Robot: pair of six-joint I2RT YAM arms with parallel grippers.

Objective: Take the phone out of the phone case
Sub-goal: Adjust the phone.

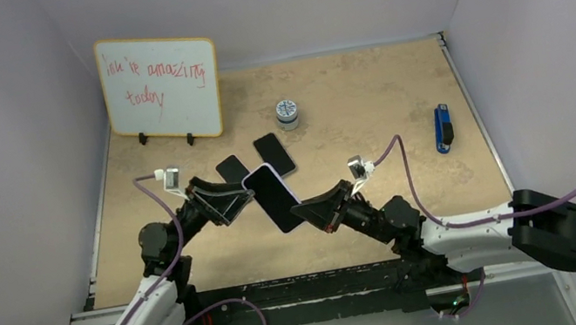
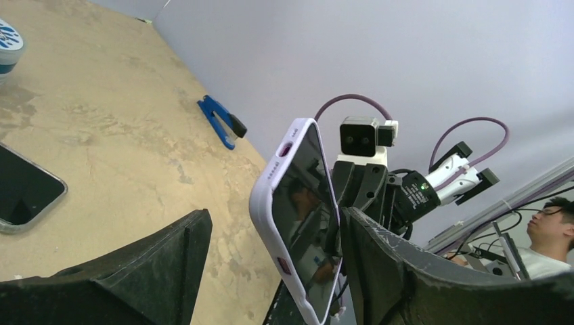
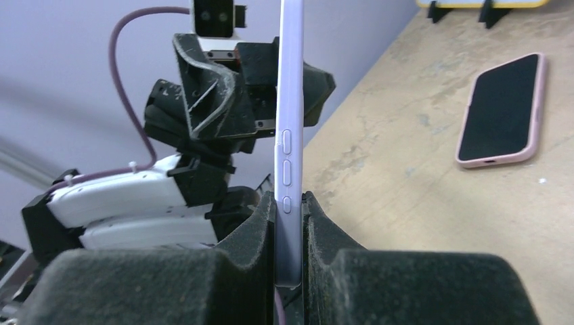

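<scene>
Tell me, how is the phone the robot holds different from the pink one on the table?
The lilac-cased phone stands on edge in the air, clamped by the right pincer; the pink-cased phone lies flat on the table, untouched. Their cases are lilac and pink. Both screens are dark.

Whiteboard (image 1: 160, 87): yellow-framed, scrawled in red marker, propped on black feet well beyond the left pincer (image 1: 247, 190).
Round tin (image 1: 287, 113): small, blue-and-white lid, standing beyond both pincers, toward the far wall.
Nearer handset (image 1: 232, 169): dark screen up, flat on the worktop (image 1: 365, 114), just beyond the left pincer.
Farther handset (image 1: 274, 154): dark screen up, lying just beside the first, a little farther out.
Blue tool (image 1: 442, 129): blue and black, lying well to the right of the right pincer (image 1: 303, 211), near the side wall.
Bystander (image 2: 552, 233): dark-haired man in a white top, off the worktop, at the left wrist view's lower right corner.
</scene>
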